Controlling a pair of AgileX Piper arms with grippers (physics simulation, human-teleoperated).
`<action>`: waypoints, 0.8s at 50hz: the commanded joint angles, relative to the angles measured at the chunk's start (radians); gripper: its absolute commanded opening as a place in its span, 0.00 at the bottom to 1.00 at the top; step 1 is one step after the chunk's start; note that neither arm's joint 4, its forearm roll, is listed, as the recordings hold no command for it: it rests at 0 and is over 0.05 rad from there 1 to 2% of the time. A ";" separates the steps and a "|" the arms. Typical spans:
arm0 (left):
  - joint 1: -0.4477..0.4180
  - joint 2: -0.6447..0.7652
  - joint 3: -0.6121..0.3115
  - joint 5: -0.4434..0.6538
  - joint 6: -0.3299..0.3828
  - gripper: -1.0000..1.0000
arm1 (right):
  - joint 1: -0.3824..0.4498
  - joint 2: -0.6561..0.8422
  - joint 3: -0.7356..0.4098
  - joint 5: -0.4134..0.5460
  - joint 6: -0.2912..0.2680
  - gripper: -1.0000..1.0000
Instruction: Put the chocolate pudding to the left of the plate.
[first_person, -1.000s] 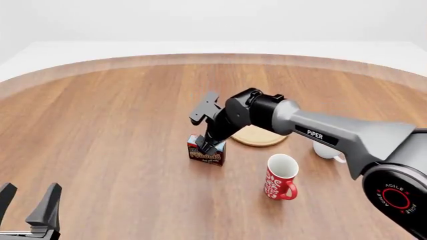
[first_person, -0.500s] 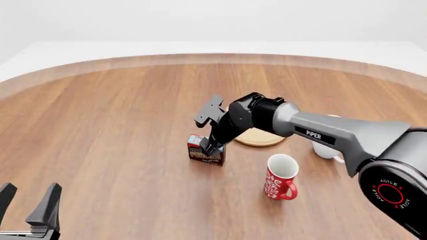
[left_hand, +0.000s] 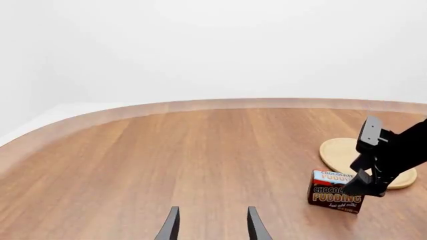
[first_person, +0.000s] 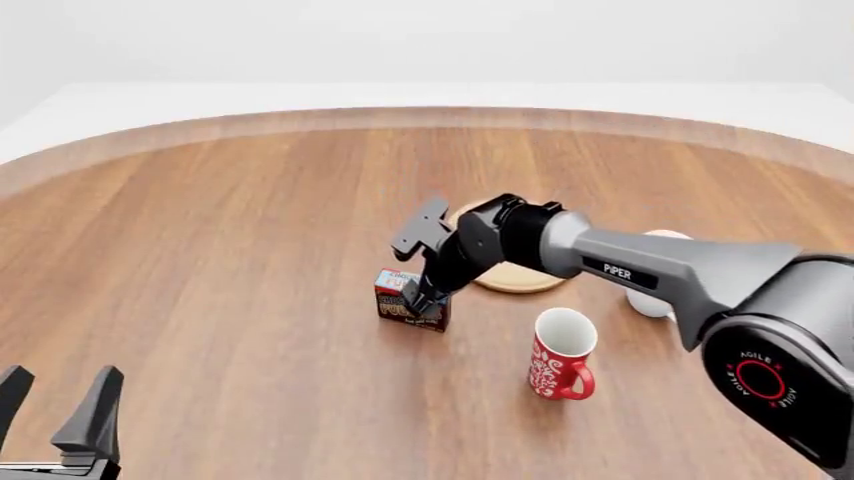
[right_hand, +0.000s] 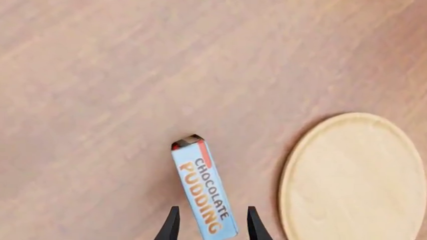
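Chocolate pudding just beside plate

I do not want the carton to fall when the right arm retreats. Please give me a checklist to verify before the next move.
1. Chocolate pudding stands on the table, left of the plate: ok.
2. Pudding clear of the plate rim: ok, a gap shows in the right wrist view.
3. Right gripper fingers opened off the carton: ok, a gap shows on each side.
4. Red mug away from the right arm: ok.
5. Left gripper parked, open: ok.
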 joint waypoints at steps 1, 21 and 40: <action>0.000 0.000 0.000 0.000 0.000 1.00 | -0.004 0.012 0.016 -0.021 0.009 1.00; 0.000 0.000 0.000 0.000 0.000 1.00 | -0.011 0.035 0.029 -0.050 0.018 1.00; 0.000 0.000 0.000 0.000 0.000 1.00 | 0.043 -0.012 0.102 -0.119 0.066 0.00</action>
